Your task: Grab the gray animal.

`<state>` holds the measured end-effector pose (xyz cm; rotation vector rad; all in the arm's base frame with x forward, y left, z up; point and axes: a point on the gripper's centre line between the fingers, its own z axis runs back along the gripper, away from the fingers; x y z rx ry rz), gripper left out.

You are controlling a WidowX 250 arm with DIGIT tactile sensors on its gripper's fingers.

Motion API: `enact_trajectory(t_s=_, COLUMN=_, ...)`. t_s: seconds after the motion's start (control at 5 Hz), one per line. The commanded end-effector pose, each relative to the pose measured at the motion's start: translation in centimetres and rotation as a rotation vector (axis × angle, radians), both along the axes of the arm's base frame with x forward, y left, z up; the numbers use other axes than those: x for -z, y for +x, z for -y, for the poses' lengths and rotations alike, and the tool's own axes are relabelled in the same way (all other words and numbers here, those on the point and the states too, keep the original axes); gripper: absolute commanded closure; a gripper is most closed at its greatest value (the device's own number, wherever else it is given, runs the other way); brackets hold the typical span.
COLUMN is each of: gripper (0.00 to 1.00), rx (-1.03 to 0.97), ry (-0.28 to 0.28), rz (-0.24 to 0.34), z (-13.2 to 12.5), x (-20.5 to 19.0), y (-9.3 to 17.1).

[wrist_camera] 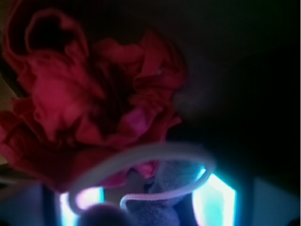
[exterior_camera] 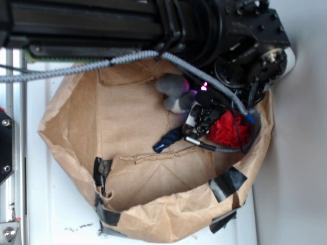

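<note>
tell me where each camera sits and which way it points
Exterior: overhead, looking down into the crumpled brown paper bag; the black robot arm and its gripper show.
Wrist: on the gripper, close and blurred, facing the red ruffled cloth ball; lit pads at the bottom edge.
Shared: the red ball and the soft gray plush animal.

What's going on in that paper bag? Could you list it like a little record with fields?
container: brown paper bag, taped at the rim
target: gray animal, at the bag's far side
end effector, low in the bag beside the gray animal; wrist view shows gray plush and its white loop between the lit fingers
other items: red ruffled cloth ball; dark navy rope
grip: cannot tell if closed
</note>
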<state>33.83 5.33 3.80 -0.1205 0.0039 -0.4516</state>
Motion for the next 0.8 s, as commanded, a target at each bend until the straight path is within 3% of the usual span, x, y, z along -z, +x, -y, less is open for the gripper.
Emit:
enact_trajectory(t_s=0.0, gripper=1.00, rx=0.006, ry=0.034, rz=0.175, z=-1.5, x=-3.7, y=0.7)
enact_trajectory(t_s=0.4, gripper=1.00, rx=-0.040, ry=-0.110, rz=0.303, z=-2.6, x=-12.3, y=-2.7)
enact_trajectory(t_s=0.6, gripper=1.00, rx=-0.083, ry=-0.150, rz=0.332, z=-3.0, x=-15.9, y=-4.3)
